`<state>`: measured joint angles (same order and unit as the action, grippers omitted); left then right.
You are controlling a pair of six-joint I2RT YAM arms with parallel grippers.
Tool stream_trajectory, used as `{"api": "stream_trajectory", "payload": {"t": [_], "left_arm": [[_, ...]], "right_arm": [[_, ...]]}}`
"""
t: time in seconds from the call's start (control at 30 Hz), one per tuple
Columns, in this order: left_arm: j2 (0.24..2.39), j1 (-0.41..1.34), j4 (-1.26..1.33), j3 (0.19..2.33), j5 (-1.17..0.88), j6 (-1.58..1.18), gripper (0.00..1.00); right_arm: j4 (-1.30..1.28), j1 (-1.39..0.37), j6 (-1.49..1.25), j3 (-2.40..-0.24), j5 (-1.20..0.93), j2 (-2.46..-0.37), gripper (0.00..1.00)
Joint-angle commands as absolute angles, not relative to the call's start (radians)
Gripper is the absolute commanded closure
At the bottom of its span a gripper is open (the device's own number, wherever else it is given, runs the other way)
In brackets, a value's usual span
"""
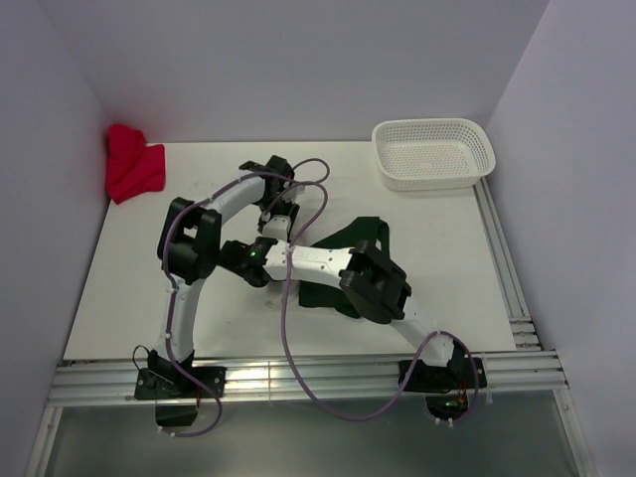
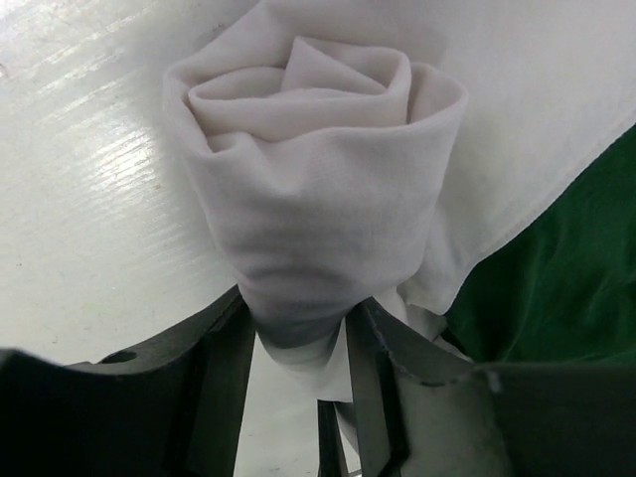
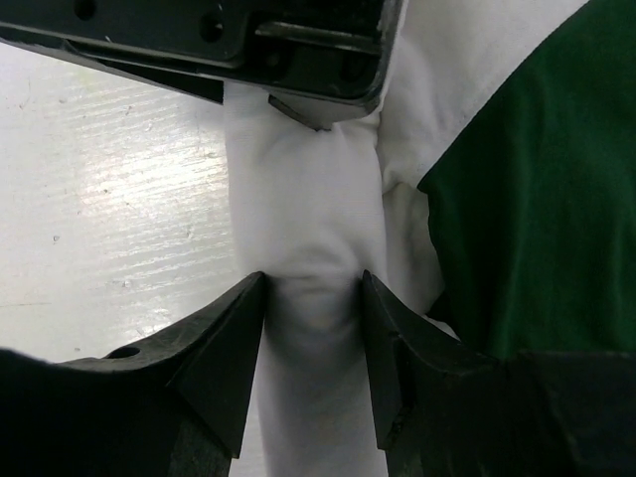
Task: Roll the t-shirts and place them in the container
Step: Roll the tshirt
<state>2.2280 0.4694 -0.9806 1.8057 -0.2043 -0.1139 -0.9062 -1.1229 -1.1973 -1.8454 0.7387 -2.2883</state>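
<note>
The white t-shirt (image 2: 318, 179) is wound into a tight roll, seen end-on in the left wrist view. My left gripper (image 2: 298, 318) is shut on one end of it. My right gripper (image 3: 311, 288) is shut on the same roll (image 3: 298, 199) further along, pinching it in. The dark green t-shirt (image 1: 353, 238) lies flat beside and partly under the white cloth; it also shows in both wrist views (image 2: 556, 278) (image 3: 537, 179). In the top view both grippers (image 1: 270, 217) (image 1: 256, 243) meet at mid-table and hide the roll.
A red cloth bundle (image 1: 132, 164) lies at the far left corner. A white perforated basket (image 1: 434, 152) stands at the far right. Metal rails (image 1: 502, 258) run along the right and near table edges. Purple cables loop over the arms.
</note>
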Motion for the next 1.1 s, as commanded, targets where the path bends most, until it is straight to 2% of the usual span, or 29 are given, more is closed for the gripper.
{"api": "stream_trajectory", "payload": {"t": [0.0,0.07,0.2,0.23,0.33,0.47,0.63,0.83,1.07], "left_arm": [[2.260,0.472,-1.015,1.841,-0.164,-0.081,0.54],[2.261,0.472,-1.029,1.871,-0.182,-0.066,0.47],[2.258,0.462,-1.071,1.948,-0.245,-0.031,0.35],[2.260,0.457,-1.092,1.968,-0.283,-0.025,0.32],[2.260,0.423,-1.127,2.037,-0.369,-0.011,0.28],[2.249,0.361,-1.161,2.069,-0.446,0.031,0.25],[2.186,0.295,-1.135,1.971,-0.563,0.080,0.20],[2.128,0.276,-1.014,1.784,-0.682,0.121,0.20],[2.174,0.275,-0.844,1.669,-0.764,0.048,0.22]], "right_arm": [[-0.897,-1.118,-1.195,-1.825,0.719,-2.292,0.50],[-0.878,-1.118,-1.192,-1.809,0.706,-2.287,0.51],[-0.781,-1.108,-1.180,-1.729,0.657,-2.244,0.69],[-0.717,-1.100,-1.175,-1.674,0.641,-2.212,0.77],[-0.526,-1.080,-1.149,-1.526,0.563,-2.124,0.83],[-0.151,-1.028,-1.127,-1.255,0.407,-1.978,0.84],[0.226,-0.957,-1.201,-0.991,0.218,-1.882,0.85],[0.614,-0.890,-1.328,-0.789,0.057,-1.905,0.86],[0.889,-0.865,-1.446,-0.670,0.005,-1.982,0.86]]}}
